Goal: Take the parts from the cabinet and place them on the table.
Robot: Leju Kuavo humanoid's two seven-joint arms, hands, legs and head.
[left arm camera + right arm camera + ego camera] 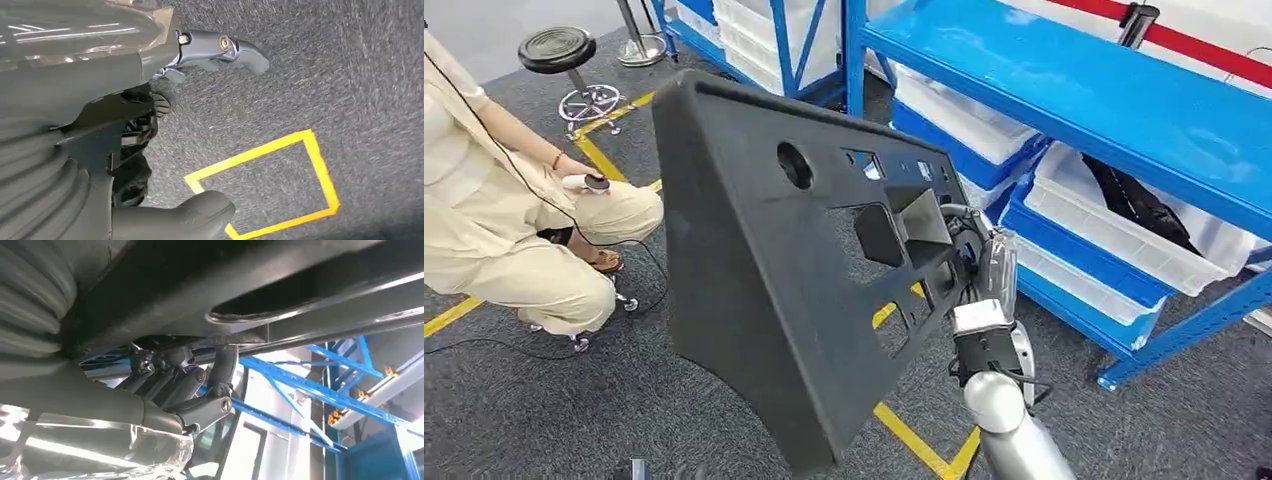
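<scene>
At the left of the head view a seated person (pixel 514 210) watches. The large black panel (pixel 764 300) fills the centre, held aloft, its right edge gripped by the right robot hand (pixel 969 250); stiff, bulky, probably light, its cut-outs offer holds. The left robot hand (pixel 215 50) hangs empty, fingers apart. Blue shelving (pixel 1074 90) stands upper right.

A person (pixel 499 215) in beige sits on a low wheeled stool, well left of the blue rack (pixel 1064 90). A black stool (pixel 559 50) stands behind them, left of the rack; yellow floor tape (pixel 914 435) runs before it
</scene>
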